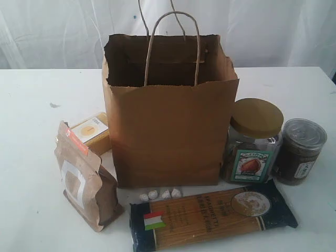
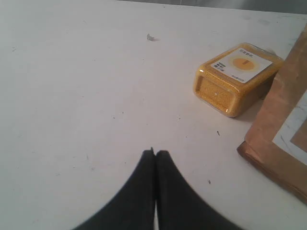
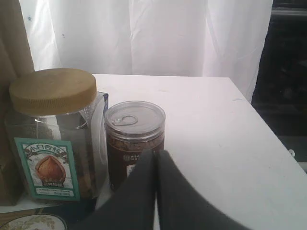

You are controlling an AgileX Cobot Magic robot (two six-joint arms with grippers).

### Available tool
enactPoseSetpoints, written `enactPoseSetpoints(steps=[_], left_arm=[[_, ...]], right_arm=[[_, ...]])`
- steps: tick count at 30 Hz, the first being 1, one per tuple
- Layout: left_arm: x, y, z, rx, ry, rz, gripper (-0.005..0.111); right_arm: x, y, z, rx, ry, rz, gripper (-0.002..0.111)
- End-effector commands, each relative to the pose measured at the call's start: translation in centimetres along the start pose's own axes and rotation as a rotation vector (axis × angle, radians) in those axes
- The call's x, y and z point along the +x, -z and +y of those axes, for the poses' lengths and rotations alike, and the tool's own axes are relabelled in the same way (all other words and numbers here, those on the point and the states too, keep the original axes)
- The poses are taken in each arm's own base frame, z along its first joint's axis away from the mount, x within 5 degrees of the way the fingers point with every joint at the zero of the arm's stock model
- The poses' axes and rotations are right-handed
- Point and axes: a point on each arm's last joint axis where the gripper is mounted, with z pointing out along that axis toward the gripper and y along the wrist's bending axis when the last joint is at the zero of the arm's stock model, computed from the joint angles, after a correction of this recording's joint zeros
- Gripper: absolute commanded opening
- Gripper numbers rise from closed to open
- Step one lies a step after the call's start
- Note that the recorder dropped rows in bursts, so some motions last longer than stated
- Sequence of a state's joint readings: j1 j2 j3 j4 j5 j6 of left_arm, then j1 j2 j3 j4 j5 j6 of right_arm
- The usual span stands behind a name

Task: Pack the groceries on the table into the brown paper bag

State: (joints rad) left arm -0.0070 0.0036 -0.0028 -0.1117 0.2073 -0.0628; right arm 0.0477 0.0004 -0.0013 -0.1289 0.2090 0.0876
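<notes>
The brown paper bag (image 1: pixel 168 115) stands open and upright in the middle of the table (image 1: pixel 31 131). Left of it lie the yellow-grain bottle (image 1: pixel 93 132) (image 2: pixel 235 76) on its side and the kraft pouch with orange strip (image 1: pixel 84 178) (image 2: pixel 283 139). In front lies the dark-blue spaghetti packet (image 1: pixel 210 215). To the right stand the tan-lidded glass jar (image 1: pixel 254 142) (image 3: pixel 53 134) and the dark clear-lidded jar (image 1: pixel 299 151) (image 3: pixel 134 139). My left gripper (image 2: pixel 155 152) is shut over bare table, apart from the bottle. My right gripper (image 3: pixel 156 153) is shut, well back from the dark jar. Neither arm shows in the exterior view.
Several small pale lumps (image 1: pixel 160 194) lie between the bag and the spaghetti packet. A white curtain (image 3: pixel 144 33) hangs behind the table. The table's right edge (image 3: pixel 268 134) drops off beside the dark jar. A small dark mark (image 2: pixel 151 37) sits on the tabletop.
</notes>
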Motion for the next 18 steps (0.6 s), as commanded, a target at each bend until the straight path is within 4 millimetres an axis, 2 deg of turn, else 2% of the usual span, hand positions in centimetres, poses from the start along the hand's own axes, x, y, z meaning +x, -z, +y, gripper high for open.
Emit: enactPoseSetpoints(steps=[1,18], left_arm=[[0.04,-0.01,-0.07,0.011,0.012,-0.005,0.001],[0.05,-0.01,0.05,-0.002,-0.02,-0.004,0.001]], right_arm=[[-0.02,-0.01,0.02,-0.003,0.004,-0.005,0.0],[-0.02,-0.01,0.02,-0.003,0.006,-0.005,0.0]])
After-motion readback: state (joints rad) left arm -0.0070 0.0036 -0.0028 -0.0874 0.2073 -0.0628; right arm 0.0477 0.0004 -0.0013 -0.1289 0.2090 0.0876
